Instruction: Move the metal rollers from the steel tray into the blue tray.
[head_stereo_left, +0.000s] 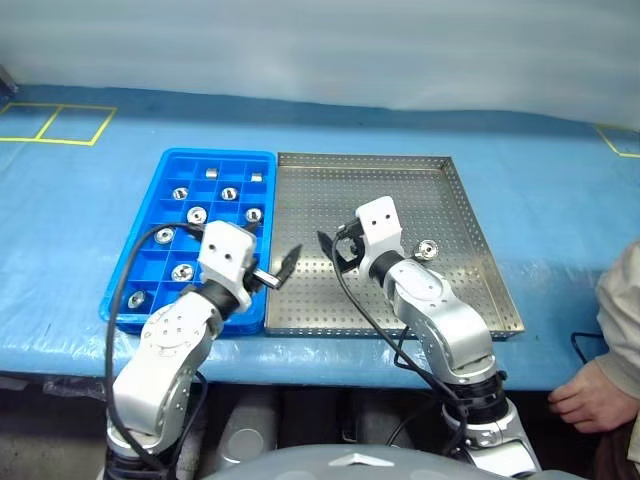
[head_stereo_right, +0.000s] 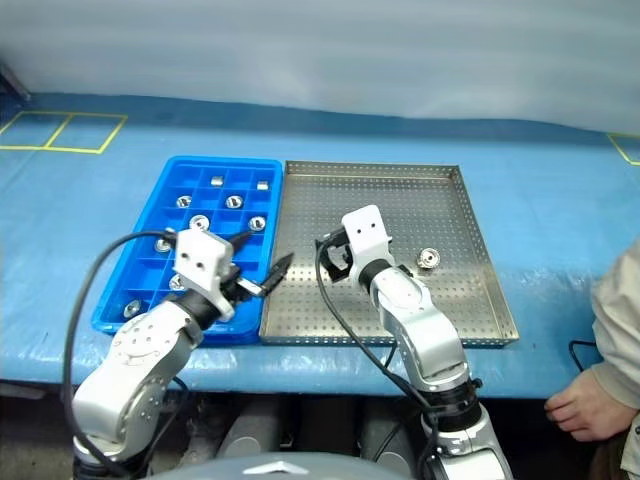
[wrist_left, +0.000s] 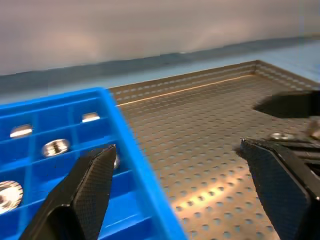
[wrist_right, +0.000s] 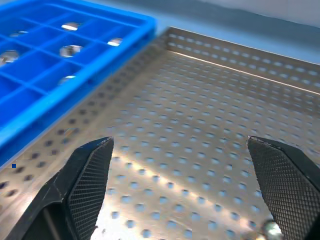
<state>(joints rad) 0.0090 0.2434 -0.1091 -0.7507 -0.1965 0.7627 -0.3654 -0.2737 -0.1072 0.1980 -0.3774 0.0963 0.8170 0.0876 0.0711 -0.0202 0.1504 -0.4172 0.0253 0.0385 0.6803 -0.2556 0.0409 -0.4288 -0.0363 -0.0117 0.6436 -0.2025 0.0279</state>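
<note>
With one roller (head_stereo_left: 427, 249) still lying on the steel tray (head_stereo_left: 470, 200), near its right side, the chief risk is a glancing contact: the piece is small, round and resting on a hard perforated floor, so a finger arriving off-centre is likely sending it rolling toward the rim. The right gripper (head_stereo_left: 334, 250) is hovering over the tray's middle with fingers spread and empty, well left of that roller. The left gripper (head_stereo_left: 266, 262) is sitting over the seam between the trays, fingers likewise spread, holding nothing. The remaining rollers are resting in separate compartments of the blue tray (head_stereo_left: 190, 160), appearing as shiny silver rings.
</note>
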